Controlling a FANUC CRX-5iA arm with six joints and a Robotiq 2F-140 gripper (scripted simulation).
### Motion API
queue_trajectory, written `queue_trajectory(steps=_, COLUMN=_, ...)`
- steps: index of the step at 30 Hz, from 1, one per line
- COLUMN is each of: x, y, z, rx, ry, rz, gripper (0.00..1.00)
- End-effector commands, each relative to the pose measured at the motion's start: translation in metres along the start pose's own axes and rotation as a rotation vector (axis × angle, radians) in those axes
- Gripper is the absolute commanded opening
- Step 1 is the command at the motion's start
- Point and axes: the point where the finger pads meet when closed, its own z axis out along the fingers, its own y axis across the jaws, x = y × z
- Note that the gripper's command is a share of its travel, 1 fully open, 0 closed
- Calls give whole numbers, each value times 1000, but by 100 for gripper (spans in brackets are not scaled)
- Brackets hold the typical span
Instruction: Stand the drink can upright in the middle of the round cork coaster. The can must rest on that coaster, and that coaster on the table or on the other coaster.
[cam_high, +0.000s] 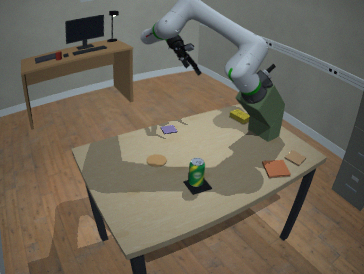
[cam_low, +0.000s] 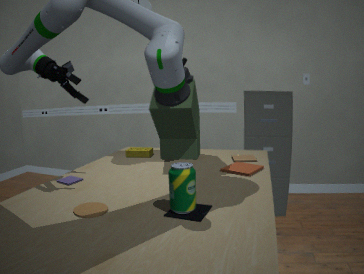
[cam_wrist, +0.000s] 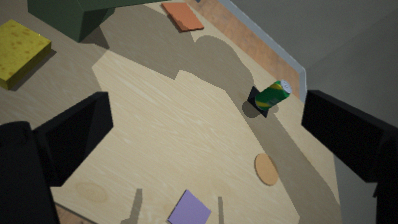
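Observation:
A green and yellow drink can (cam_high: 196, 172) stands upright on a black square coaster (cam_high: 197, 188) near the table's front middle. It also shows in the exterior view (cam_low: 182, 188) and the wrist view (cam_wrist: 271, 94). The round cork coaster (cam_high: 156, 160) lies flat on the table to the can's left, apart from it, and shows in the exterior view (cam_low: 90, 209) and the wrist view (cam_wrist: 266, 169). My gripper (cam_high: 190, 57) hangs high above the table's far side, open and empty, well away from the can. Its fingers frame the wrist view (cam_wrist: 205, 130).
A purple square pad (cam_high: 169, 129) lies at the back left. A yellow sponge (cam_high: 239, 116) sits by the green robot base (cam_high: 262, 112). An orange pad (cam_high: 276, 168) and a tan pad (cam_high: 295, 158) lie at the right. A grey filing cabinet (cam_low: 268, 145) stands beyond the table.

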Motion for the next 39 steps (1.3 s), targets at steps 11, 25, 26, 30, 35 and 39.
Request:
queue_trajectory(steps=11, x=-130, y=71, z=93, rx=166, ry=380, rz=-586, gripper=100)
queue_trajectory(steps=25, x=-181, y=172, z=203, rx=121, ry=766, rz=-1110, gripper=100)
queue_trajectory(steps=26, x=-180, y=178, z=211, rx=120, ry=794, rz=-1140, gripper=100)
queue_trajectory(steps=30, x=-176, y=207, z=248, rx=115, ry=916, rz=-1277, gripper=100)
queue_trajectory(steps=35, x=-164, y=239, z=292, rx=119, ry=1069, rz=-1447, gripper=100)
queue_trajectory(steps=39, x=-155, y=254, z=318, rx=124, ry=1154, rz=-1551, gripper=100)
